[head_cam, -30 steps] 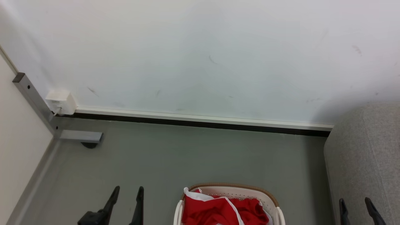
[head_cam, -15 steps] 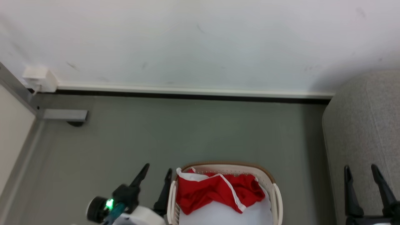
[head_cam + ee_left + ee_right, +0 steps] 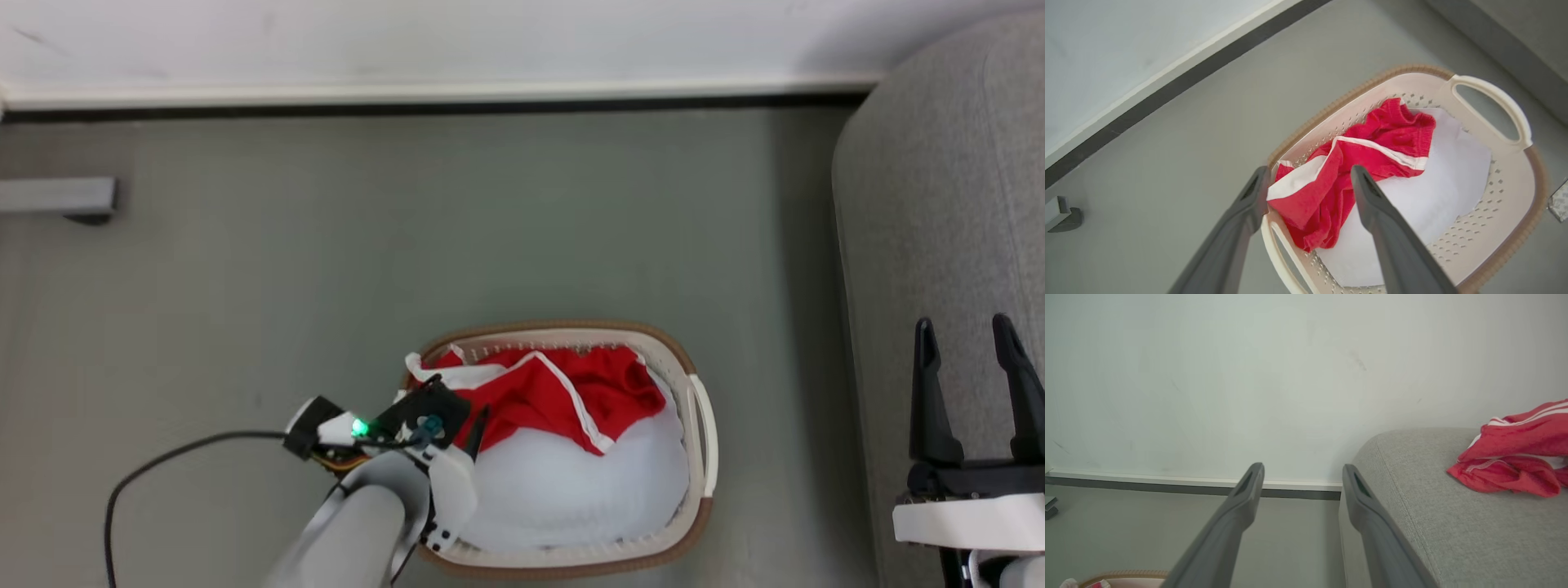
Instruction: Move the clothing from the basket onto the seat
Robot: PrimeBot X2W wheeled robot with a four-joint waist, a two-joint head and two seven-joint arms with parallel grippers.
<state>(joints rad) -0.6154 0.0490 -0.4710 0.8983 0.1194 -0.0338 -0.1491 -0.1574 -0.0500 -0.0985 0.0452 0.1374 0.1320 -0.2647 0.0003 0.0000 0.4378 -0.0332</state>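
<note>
The cream basket [image 3: 700, 425] with a tan rim stands on the grey floor. A red piece of clothing [image 3: 563, 392] with white trim lies in its far half. My left gripper [image 3: 465, 425] hangs open at the basket's left rim, tilted down. In the left wrist view its fingertips [image 3: 1357, 173] straddle the red clothing [image 3: 1372, 155] a little above it, holding nothing. My right gripper [image 3: 962, 327] stands open and empty over the light-grey seat [image 3: 939, 204]. Another red piece of clothing [image 3: 1515, 457] with white stripes lies on the seat [image 3: 1453, 522].
Plain white fabric [image 3: 571, 486] fills the basket's near half. A white wall with a dark-edged baseboard [image 3: 408, 94] runs behind. A grey metal foot [image 3: 57, 196] sits at the far left. A black cable [image 3: 163, 457] trails from my left arm.
The head camera has tilted down, so the whole basket now shows. My left arm has swung right and in over the basket's left rim, above the red clothing. Both grippers stayed open.
</note>
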